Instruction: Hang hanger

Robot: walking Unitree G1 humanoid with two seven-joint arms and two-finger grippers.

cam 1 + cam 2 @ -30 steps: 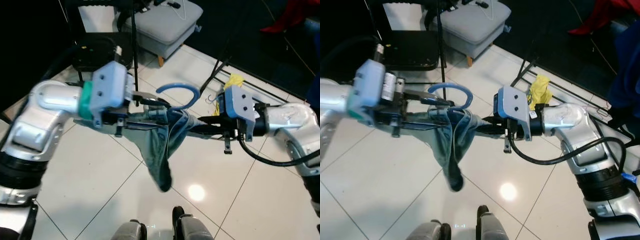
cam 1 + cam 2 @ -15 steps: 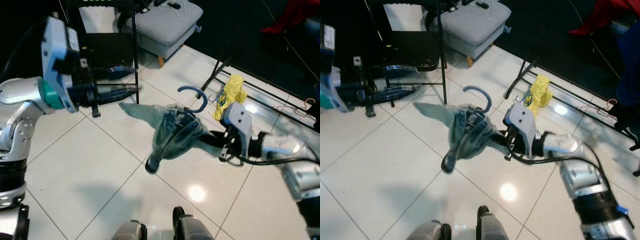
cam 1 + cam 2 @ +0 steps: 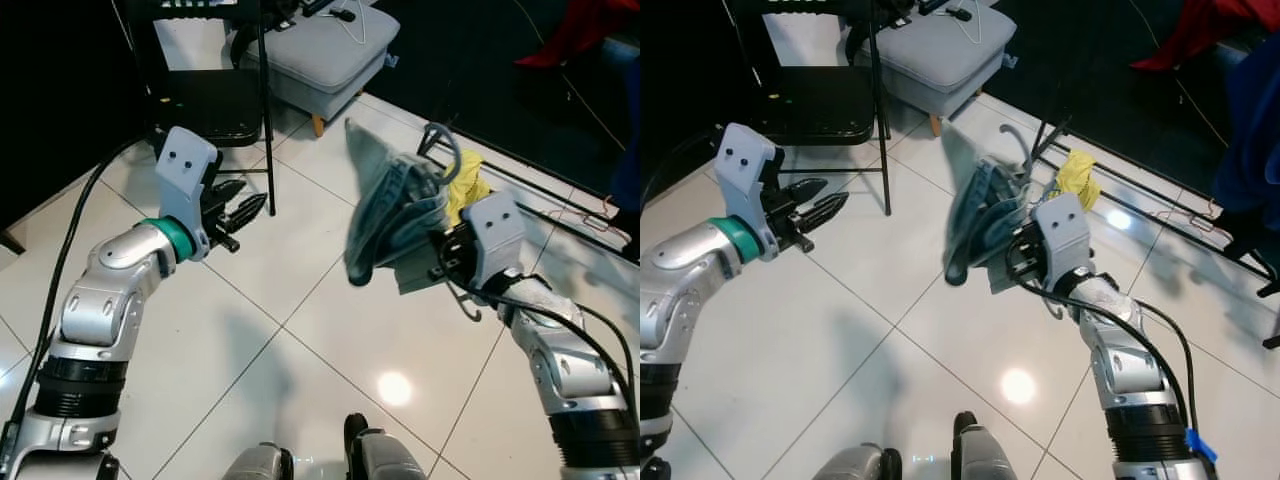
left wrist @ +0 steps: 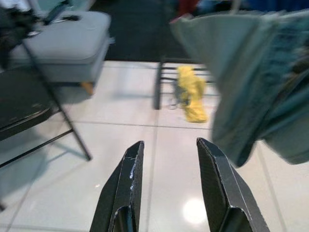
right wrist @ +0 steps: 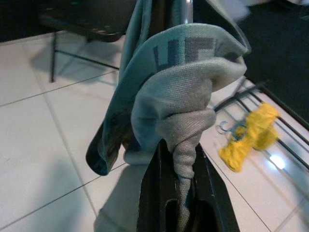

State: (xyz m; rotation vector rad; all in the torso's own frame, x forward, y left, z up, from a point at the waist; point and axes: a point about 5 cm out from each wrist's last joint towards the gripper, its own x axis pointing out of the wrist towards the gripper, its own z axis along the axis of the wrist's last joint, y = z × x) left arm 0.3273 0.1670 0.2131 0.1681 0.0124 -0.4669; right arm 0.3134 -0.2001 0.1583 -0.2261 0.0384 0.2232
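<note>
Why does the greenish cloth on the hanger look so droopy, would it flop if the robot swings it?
Probably yes. The cloth hangs in loose folds from the hanger, so it looks soft and floppy. It is bunched between the fingers of the right hand, so it likely squashes easily. It seems light, since one hand holds it up. The left hand is open and apart from it.

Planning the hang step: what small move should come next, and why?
Probably carry the right claw toward the black rack behind it: it alone grips the garment on the hanger, hook up, while the left claw is open and apart.
</note>
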